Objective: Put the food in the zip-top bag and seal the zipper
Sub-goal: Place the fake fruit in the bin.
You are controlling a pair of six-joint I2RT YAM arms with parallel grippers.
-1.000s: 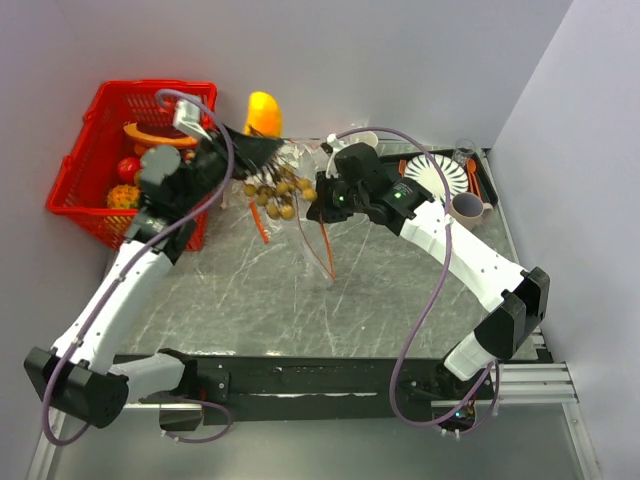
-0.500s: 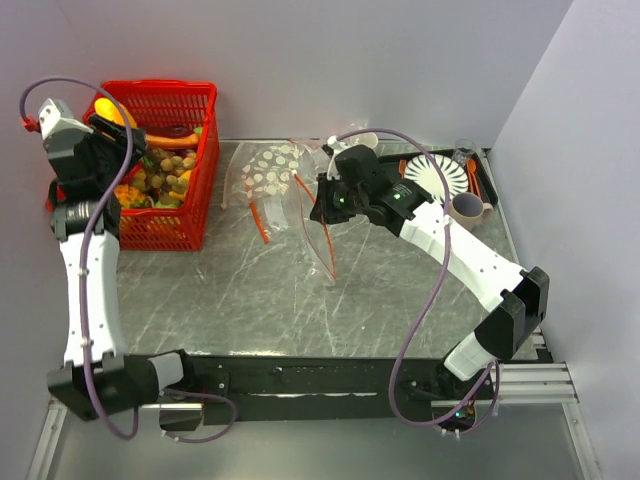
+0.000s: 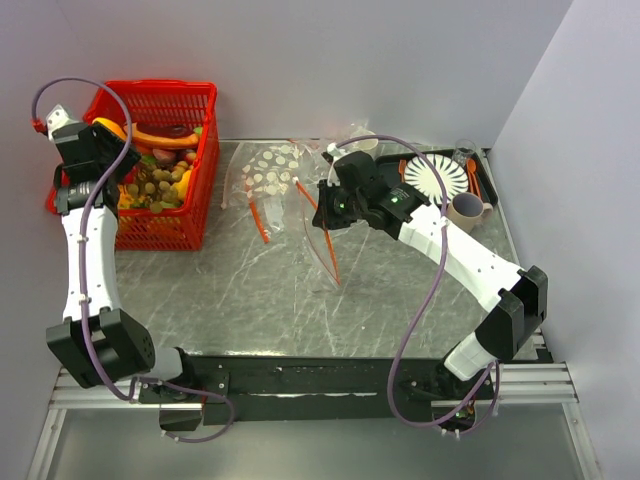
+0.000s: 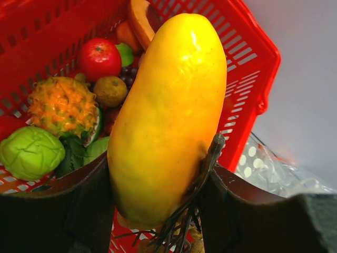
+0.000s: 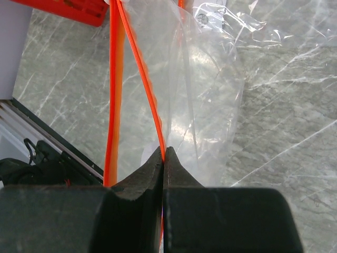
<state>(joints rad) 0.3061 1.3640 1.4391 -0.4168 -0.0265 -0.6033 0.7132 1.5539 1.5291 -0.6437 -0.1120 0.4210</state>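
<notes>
Zip-top bag; fruit in basket

The basket stands at the far left corner of the table. Above its left side, the mango sits upright between the fingers of the left gripper. Below it in the basket lie an apple and a horned melon. The dotted bag lies flat on the table just right of the basket. Right of that, near the table's middle, the zip-top bag hangs from the right gripper, which pinches the zipper. A tray lies at the far right, bearing a plate, with a cup at its near end.
</notes>
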